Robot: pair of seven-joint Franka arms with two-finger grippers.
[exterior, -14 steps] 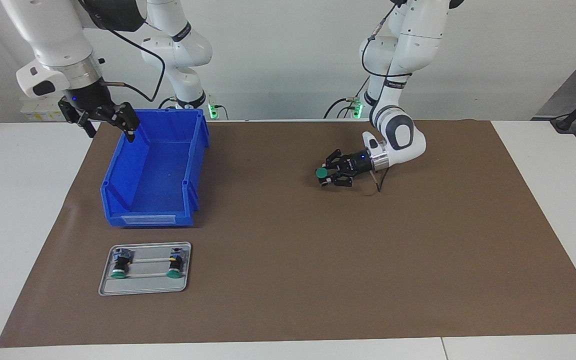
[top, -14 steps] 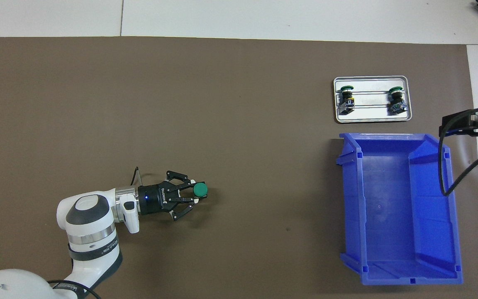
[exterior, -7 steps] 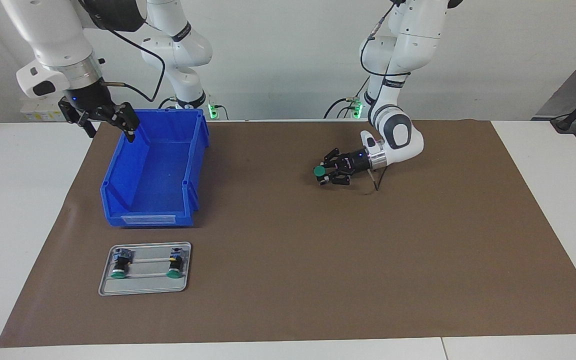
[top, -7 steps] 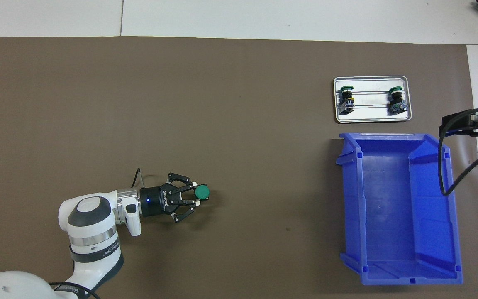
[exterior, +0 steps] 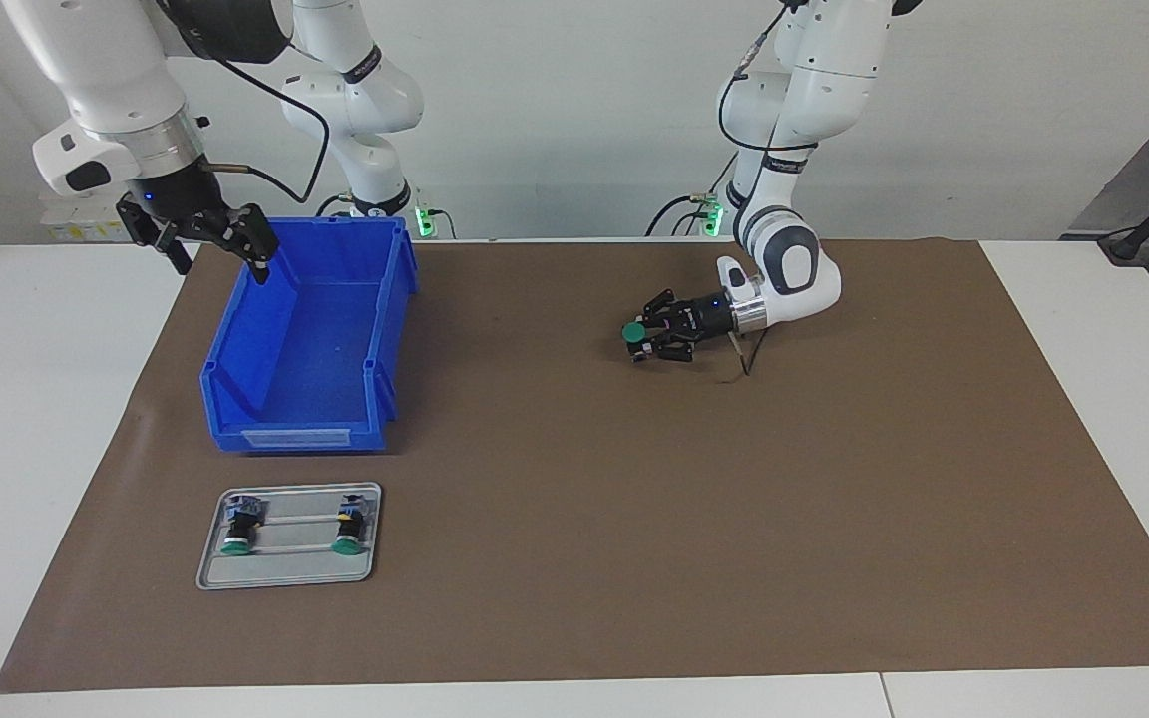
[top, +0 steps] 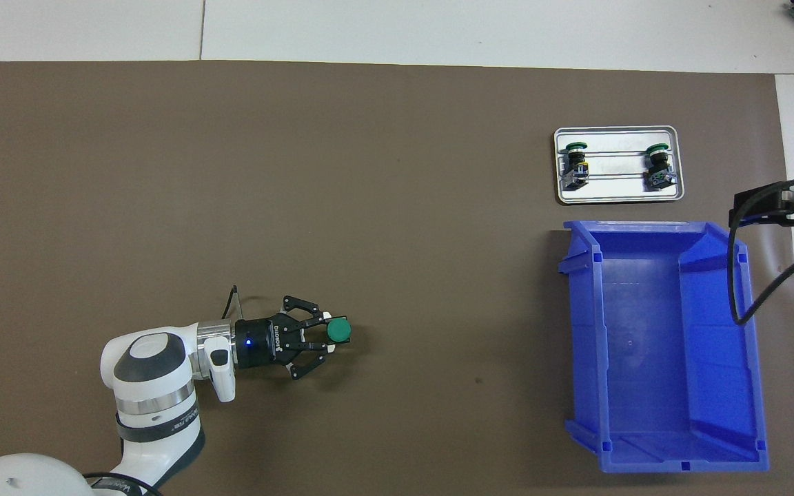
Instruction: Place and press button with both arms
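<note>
A: Facing view first. Left gripper [exterior: 642,337]?
B: Clamped on the button [exterior: 633,332], green cap outward, low over the brown mat [exterior: 634,519], toward the left arm's end.
A: Right gripper [exterior: 210,242]?
B: Spread wide, holding nothing, raised over the blue bin's [exterior: 307,339] rim; waiting.
A: Elsewhere?
B: Two more buttons lying in the metal tray [exterior: 287,573], farther from the robots than the bin.
</note>
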